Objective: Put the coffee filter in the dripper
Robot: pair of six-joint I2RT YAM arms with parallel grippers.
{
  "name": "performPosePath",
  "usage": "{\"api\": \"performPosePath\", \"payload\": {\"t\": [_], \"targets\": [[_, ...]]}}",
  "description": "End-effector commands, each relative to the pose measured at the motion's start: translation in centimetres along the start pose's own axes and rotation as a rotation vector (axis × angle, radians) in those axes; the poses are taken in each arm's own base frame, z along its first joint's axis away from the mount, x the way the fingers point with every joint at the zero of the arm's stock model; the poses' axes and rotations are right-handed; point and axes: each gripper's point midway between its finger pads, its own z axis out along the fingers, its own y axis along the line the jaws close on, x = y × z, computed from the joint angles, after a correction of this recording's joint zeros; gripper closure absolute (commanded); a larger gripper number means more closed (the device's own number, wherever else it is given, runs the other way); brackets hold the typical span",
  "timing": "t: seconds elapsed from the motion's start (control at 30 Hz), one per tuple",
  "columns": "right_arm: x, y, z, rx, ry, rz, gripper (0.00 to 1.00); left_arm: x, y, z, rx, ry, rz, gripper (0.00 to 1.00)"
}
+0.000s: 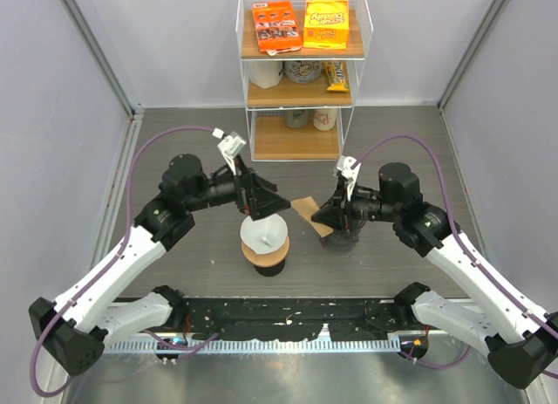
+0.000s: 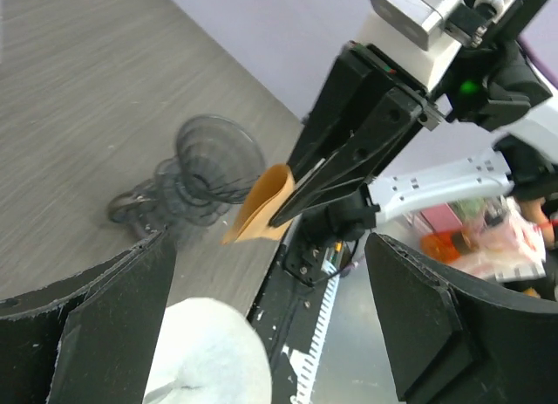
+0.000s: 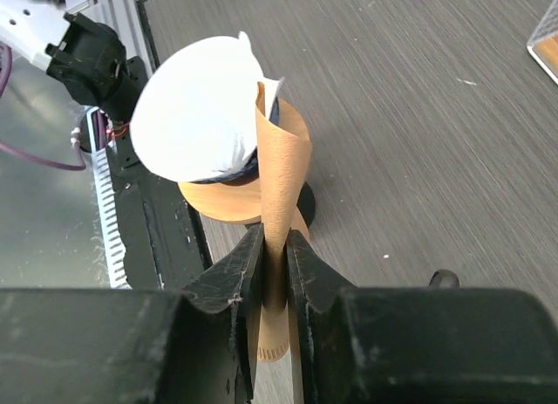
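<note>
We record a white dripper on its wooden stand, mid-desk. Just right of the dripper: brown coffee filter, pinched by the right fingers. Just behind the dripper: left fingers. Farther behind it: shelf rack holding snack boxes.

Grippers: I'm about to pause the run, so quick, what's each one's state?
Left gripper: open, gripping nothing.
Right gripper: closed on the brown coffee filter.

Top camera is looking steeply down from high over the near edge of the table, white dripper mid-frame. Left wrist camera is sitting just above the dripper, facing the right claw. Right wrist camera is looking close along that claw at the dripper. All three are sharing it.
</note>
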Motion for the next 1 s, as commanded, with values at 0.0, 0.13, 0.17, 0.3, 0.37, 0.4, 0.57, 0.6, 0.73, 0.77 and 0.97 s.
{"api": "performPosePath", "payload": {"t": [0.0,0.13,0.17,0.3,0.37,0.4,0.57,0.6,0.73,0.77,0.97], "targets": [[-3.1,1.3,-0.5,-0.018,-0.063,-0.087,0.78,0.0,-3.0,1.8,0.111,0.08,0.046,0.06],[-3.4,1.7,-0.5,-0.019,-0.068,-0.072,0.78,0.8,-4.6,2.9,0.178,0.136,0.045,0.16],[-3.4,1.7,-0.5,-0.018,-0.064,-0.068,0.78,0.8,-4.8,3.1,0.181,0.138,0.047,0.18],[-3.8,1.5,-0.5,-0.001,-0.076,-0.066,0.78,1.1,-5.4,3.5,0.188,0.151,0.055,0.25],[-4.0,1.4,-0.6,0.011,-0.08,-0.055,0.78,1.2,-5.3,3.7,0.18,0.153,0.058,0.28],[-4.1,1.4,-0.6,0.011,-0.082,-0.054,0.78,1.3,-5.2,3.8,0.172,0.154,0.056,0.3],[-4.5,1.6,-0.5,0.003,-0.088,-0.047,0.78,1.5,-4.8,4.3,0.146,0.17,0.055,0.41],[-4.5,1.6,-0.5,0.003,-0.087,-0.046,0.78,1.5,-4.8,4.4,0.148,0.171,0.057,0.42],[-4.5,2.0,-0.4,-0.018,-0.086,-0.05,0.78,1.3,-4.8,4.9,0.138,0.179,0.057,0.46],[-4.4,2.2,-0.4,-0.024,-0.083,-0.049,0.78,1.3,-4.8,5.1,0.134,0.18,0.056,0.48],[-4.1,2.2,-0.2,-0.025,-0.065,-0.048,0.77,0.9,-4.3,5.6,0.093,0.173,0.045,0.71]]}}
